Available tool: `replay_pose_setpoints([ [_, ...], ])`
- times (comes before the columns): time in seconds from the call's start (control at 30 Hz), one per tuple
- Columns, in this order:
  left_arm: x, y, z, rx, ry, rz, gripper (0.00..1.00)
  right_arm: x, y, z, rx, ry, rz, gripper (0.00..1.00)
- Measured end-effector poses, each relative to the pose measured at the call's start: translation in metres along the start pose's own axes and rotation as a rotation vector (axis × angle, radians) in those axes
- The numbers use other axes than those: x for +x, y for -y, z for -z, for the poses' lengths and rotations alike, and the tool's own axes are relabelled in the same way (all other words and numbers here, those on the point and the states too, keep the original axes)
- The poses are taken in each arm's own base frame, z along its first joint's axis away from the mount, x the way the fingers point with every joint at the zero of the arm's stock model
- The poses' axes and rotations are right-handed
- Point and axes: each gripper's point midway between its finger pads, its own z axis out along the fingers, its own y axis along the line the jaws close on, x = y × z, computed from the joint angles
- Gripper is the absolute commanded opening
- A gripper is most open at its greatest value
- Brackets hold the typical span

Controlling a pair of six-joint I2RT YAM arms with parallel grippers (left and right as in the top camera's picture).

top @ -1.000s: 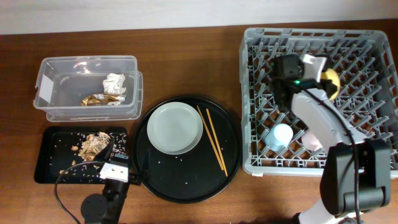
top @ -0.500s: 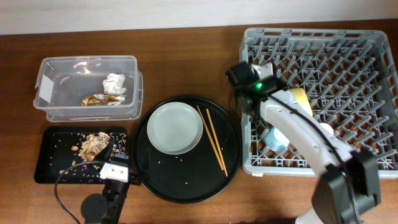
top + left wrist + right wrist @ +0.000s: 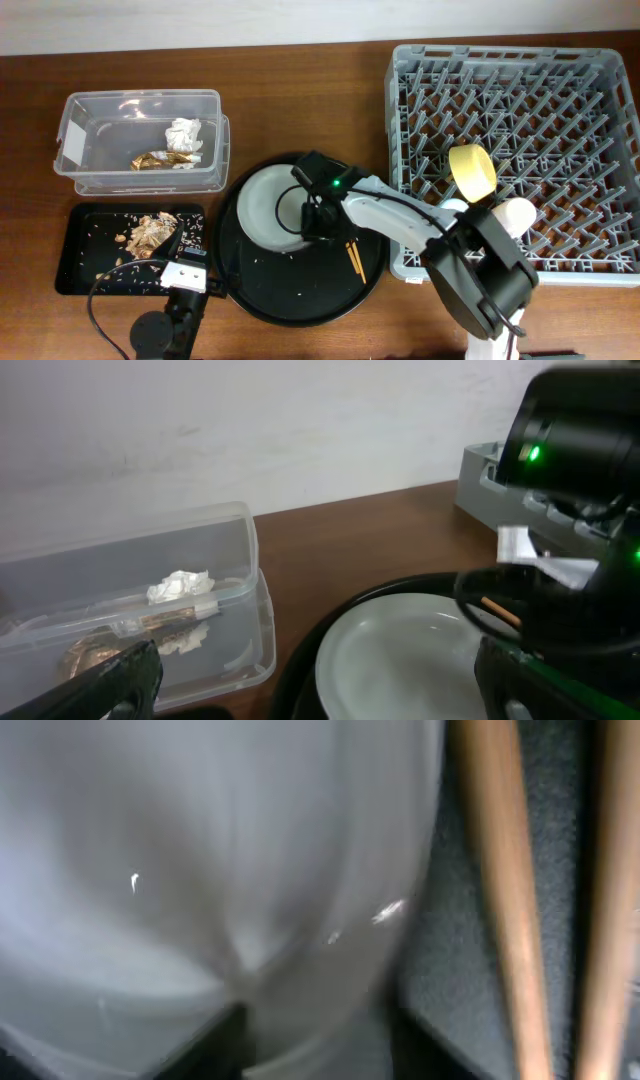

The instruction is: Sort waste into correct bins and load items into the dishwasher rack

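My right gripper (image 3: pixel 312 214) is low over the right rim of the pale grey-green plate (image 3: pixel 268 205) on the round black tray. In the right wrist view its dark fingers (image 3: pixel 315 1040) sit apart on either side of the plate's rim (image 3: pixel 200 870), with the chopsticks (image 3: pixel 505 890) just to the right. The chopsticks (image 3: pixel 353 258) are mostly hidden by the arm in the overhead view. The yellow bowl (image 3: pixel 472 172) stands on edge in the grey dishwasher rack (image 3: pixel 520 80), with the pink cup (image 3: pixel 517 213) below it. My left gripper (image 3: pixel 183 262) rests open and empty by the shallow black tray (image 3: pixel 80 250).
The clear tub (image 3: pixel 100 120) holds the white tissue (image 3: pixel 183 134) and the gold wrapper (image 3: pixel 158 160). Food scraps (image 3: pixel 148 232) lie in the shallow black tray. The round black tray (image 3: pixel 290 295) sits between the bins and the rack. The left wrist view shows the tub (image 3: pixel 240 560) and plate (image 3: pixel 400 650).
My right arm has swung left out of the rack, leaving the yellow bowl there, and has come down onto the plate's right rim. The left arm has not moved.
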Motion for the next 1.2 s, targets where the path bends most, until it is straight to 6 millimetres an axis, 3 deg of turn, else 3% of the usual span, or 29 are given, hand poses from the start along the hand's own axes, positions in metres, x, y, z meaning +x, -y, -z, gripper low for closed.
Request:
replay_pose_setpoints([
  [0.07,0.000,0.000,0.000,0.000,0.000,0.000,0.99,0.001,0.002,-0.002,0.005,-0.010,-0.033,0.04],
  [0.13,0.000,0.000,0.000,0.000,0.000,0.000,0.99,0.000,0.001,-0.001,-0.003,-0.011,-0.051,0.04],
  [0.23,0.000,0.000,0.000,0.000,0.000,0.000,0.99,-0.004,0.004,0.016,0.005,0.027,-0.020,0.04],
  [0.27,0.000,0.000,0.000,0.000,0.000,0.000,0.99,-0.011,0.007,0.031,0.014,0.081,0.023,0.04],
  [0.33,0.000,0.000,0.000,0.000,0.000,0.000,0.99,-0.033,0.011,0.086,0.003,0.252,0.097,0.04],
  [0.37,0.000,0.000,0.000,0.000,0.000,0.000,0.99,-0.048,0.022,0.131,0.018,0.389,0.120,0.04],
  [0.4,0.000,0.000,0.000,0.000,0.000,0.000,0.99,-0.065,0.042,0.186,0.053,0.561,0.110,0.04],
  [0.47,0.000,0.000,0.000,0.000,0.000,0.000,0.99,-0.085,0.112,0.280,0.241,0.861,-0.013,0.04],
  [0.53,0.000,0.000,0.000,0.000,0.000,0.000,0.99,-0.088,0.175,0.329,0.461,1.006,-0.165,0.04],
  [0.57,0.000,0.000,0.000,0.000,0.000,0.000,0.99,-0.084,0.228,0.360,0.666,1.071,-0.308,0.04],
  [0.67,0.000,0.000,0.000,0.000,0.000,0.000,0.99,-0.077,0.296,0.388,0.906,1.098,-0.499,0.04],
  [0.73,0.000,0.000,0.000,0.000,0.000,0.000,0.99,-0.080,0.340,0.391,1.056,1.047,-0.577,0.04],
  [0.8,0.000,0.000,0.000,0.000,-0.002,0.000,0.99,-0.084,0.359,0.381,1.135,0.973,-0.576,0.04],
  [0.87,0.000,0.000,0.000,0.000,-0.001,0.000,0.99,-0.096,0.374,0.358,1.198,0.873,-0.536,0.04],
  [0.97,0.000,0.000,0.000,0.000,-0.001,0.000,0.99,-0.109,0.375,0.326,1.217,0.774,-0.465,0.04],
  [1.03,0.000,0.000,0.000,0.000,-0.001,0.000,0.99,-0.119,0.361,0.308,1.210,0.743,-0.395,0.04],
  [1.13,0.000,0.000,0.000,0.000,-0.001,0.000,0.99,-0.128,0.341,0.295,1.199,0.741,-0.329,0.36],
  [1.2,0.000,0.000,0.000,0.000,-0.001,0.000,0.99,-0.129,0.335,0.290,1.201,0.723,-0.298,0.42],
])
